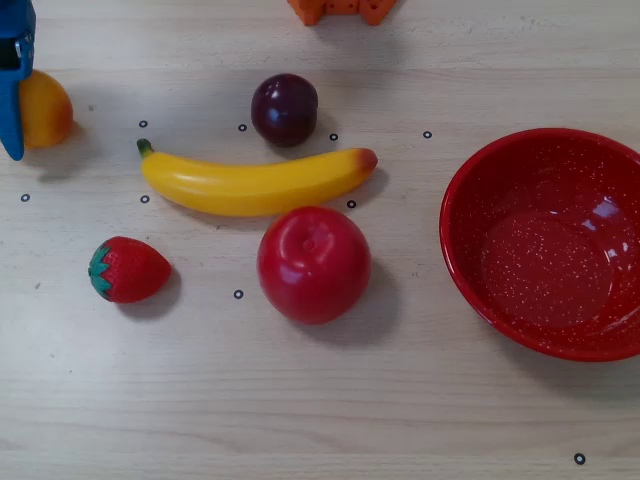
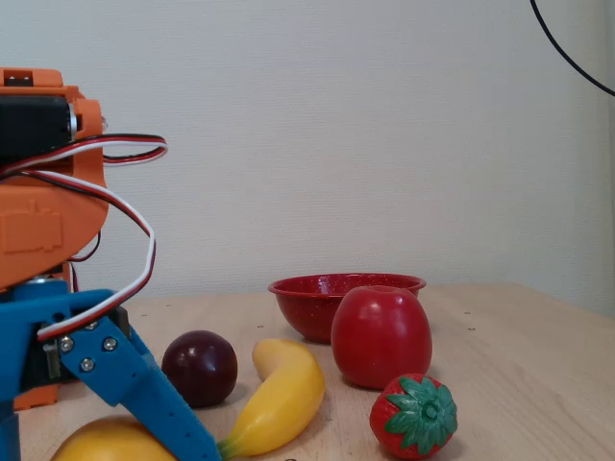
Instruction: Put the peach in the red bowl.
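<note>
We see the peach (image 1: 46,108) at the far left edge of the overhead view, resting on the worktop (image 1: 330,400), with a blue finger (image 1: 11,110) of the gripper (image 1: 12,150) lying across its left side. In the fixed view the peach (image 2: 101,444) sits at the bottom left, partly behind a blue finger (image 2: 144,399) that slants down in front of it. Only one finger shows clearly in each view, so we cannot tell whether the jaws are clenched on the peach or released.

The red bowl (image 1: 470,200) sits at the right edge of the overhead view, well apart from the peach, upright and with nothing inside. In the fixed view the red bowl (image 2: 307,293) is at the back, partly behind the red apple (image 2: 381,334).

Between peach and bowl in the overhead view: the banana (image 1: 255,182) lying across, the dark plum (image 1: 284,108) just above it, the red apple (image 1: 313,264) just below its right half, the strawberry (image 1: 128,269) lower left. The orange arm body (image 2: 38,206) fills the left of the fixed view.
</note>
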You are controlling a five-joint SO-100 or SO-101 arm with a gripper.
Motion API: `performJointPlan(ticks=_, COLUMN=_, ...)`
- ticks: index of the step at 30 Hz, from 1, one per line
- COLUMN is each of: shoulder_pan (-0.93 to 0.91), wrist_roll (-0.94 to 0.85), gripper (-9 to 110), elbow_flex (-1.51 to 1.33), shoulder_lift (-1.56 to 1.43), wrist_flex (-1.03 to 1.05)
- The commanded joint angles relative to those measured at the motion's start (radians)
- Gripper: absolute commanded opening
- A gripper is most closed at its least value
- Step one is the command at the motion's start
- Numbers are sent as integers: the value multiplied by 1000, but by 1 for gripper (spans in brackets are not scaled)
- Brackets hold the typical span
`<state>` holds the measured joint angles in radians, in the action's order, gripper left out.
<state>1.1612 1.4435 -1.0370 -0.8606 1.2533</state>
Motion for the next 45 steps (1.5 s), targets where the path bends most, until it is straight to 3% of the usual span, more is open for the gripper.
performJointPlan(ticks=1, shoulder_pan=11, wrist_roll=20, gripper=20, elbow_flex=-6, shoulder_lift=-49, wrist_flex=2)
performJointPlan(ticks=9, shoulder_pan=12, wrist_roll=29, gripper=0, elbow_flex=-6, shoulder_lift=-64, wrist_flex=14)
performJointPlan(ticks=19, shoulder_pan=20, wrist_roll=38, gripper=0, elbow_flex=51, shoulder_lift=-109, wrist_flex=98)
performJointPlan(ticks=30, shoulder_pan=0, wrist_roll=-29, gripper=0, elbow_flex=272, shoulder_lift=-216, wrist_flex=393)
performJointPlan(ticks=37, shoulder_pan=-127, wrist_roll=-173, gripper=0, elbow_flex=426, shoulder_lift=-345, wrist_flex=565)
performJointPlan(ticks=45, shoulder_pan=-416, wrist_roll=-411, gripper=0, elbow_flex=466, shoulder_lift=-526, wrist_flex=644)
